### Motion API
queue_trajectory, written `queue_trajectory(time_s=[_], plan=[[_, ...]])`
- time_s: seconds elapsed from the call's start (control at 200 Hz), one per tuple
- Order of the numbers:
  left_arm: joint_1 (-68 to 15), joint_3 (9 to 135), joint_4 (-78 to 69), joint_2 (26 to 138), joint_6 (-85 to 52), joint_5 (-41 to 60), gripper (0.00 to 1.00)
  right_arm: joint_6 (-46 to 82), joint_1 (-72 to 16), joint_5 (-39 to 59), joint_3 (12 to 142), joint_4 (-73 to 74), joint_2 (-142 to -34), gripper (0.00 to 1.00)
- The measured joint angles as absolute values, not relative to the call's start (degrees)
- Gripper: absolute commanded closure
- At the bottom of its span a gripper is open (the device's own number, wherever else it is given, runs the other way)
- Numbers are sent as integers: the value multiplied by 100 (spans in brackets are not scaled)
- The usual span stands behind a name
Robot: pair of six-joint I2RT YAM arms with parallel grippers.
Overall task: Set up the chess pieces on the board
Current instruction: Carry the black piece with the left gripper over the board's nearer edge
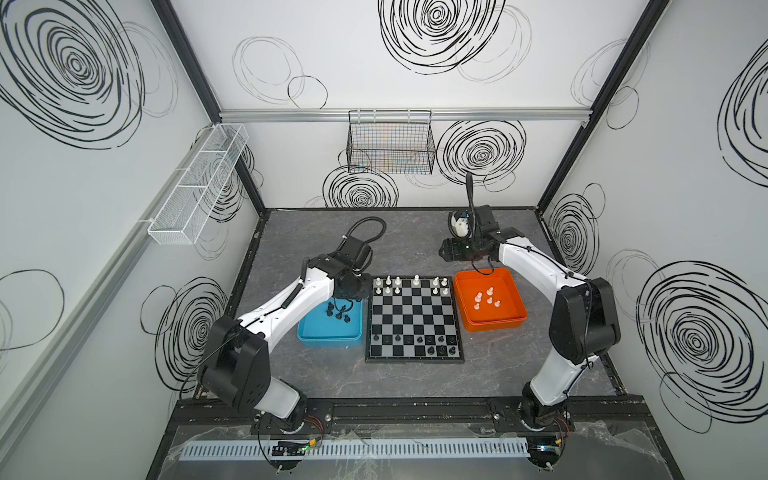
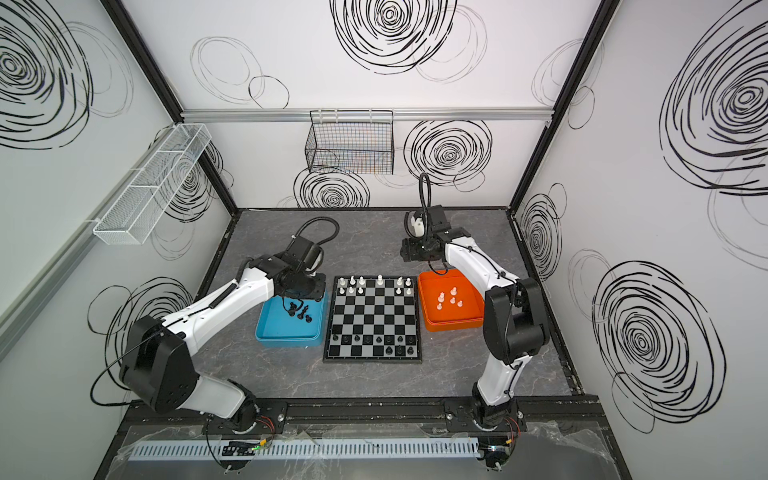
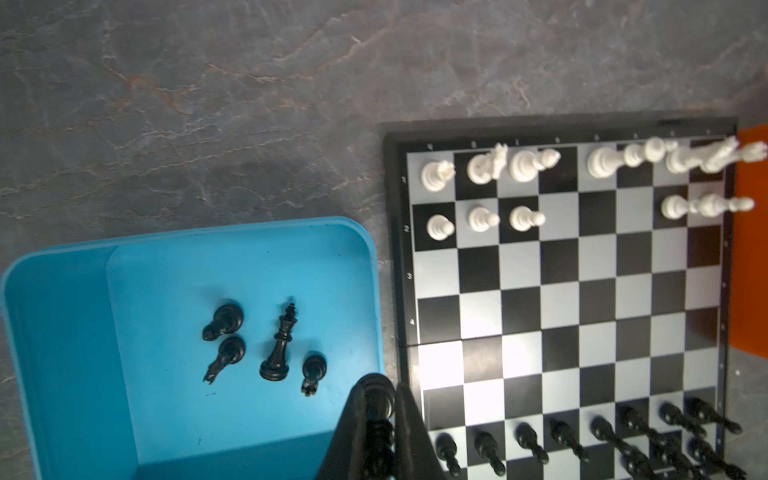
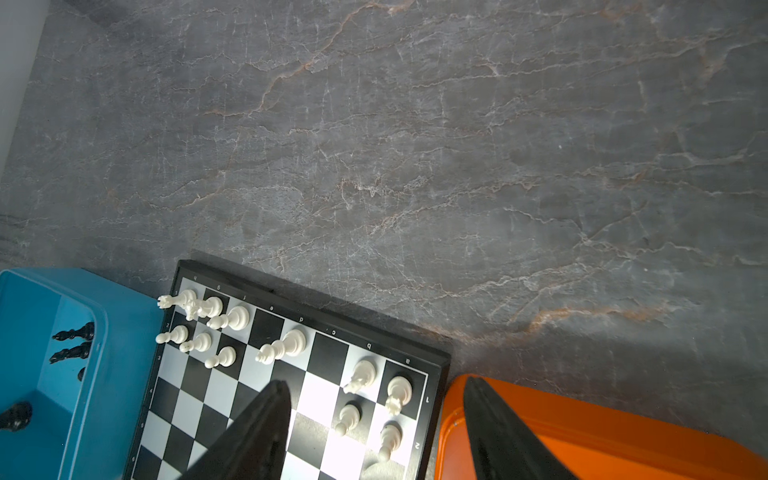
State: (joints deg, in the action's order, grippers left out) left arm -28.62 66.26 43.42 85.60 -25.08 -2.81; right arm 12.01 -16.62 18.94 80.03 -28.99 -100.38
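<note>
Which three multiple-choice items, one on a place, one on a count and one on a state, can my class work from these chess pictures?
1. Where does the orange tray stand?
A. beside the chessboard, on the right arm's side
B. on top of it
C. beside it, on the left arm's side

2. How many black chess pieces are loose in the blue tray?
A. one
B. four
C. nine

3. What state is the left tool in?
A. open and empty
B. shut on a white pawn
C. shut on a black piece

Key:
1 A, both top views show the tray right of the board.
2 B, the left wrist view shows four on the tray floor.
3 C, the left wrist view shows a black piece pinched between its fingers.
</note>
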Motion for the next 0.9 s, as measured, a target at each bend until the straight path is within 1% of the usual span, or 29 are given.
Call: queue_trajectory(time_s=[0.275, 0.52, 0.901], plan=[[-3765, 6580, 4386, 8477, -2622, -259, 87, 1201, -1616, 1841, 7979, -2936, -9957, 30], [-4377, 6272, 4303, 8464, -2818, -235, 86, 1199, -1605, 1758, 7782, -2954, -9570, 30], [-5389, 6007, 3747, 8464, -2982, -255, 85, 1201, -1575, 1688, 7557, -2974, -9450, 30]])
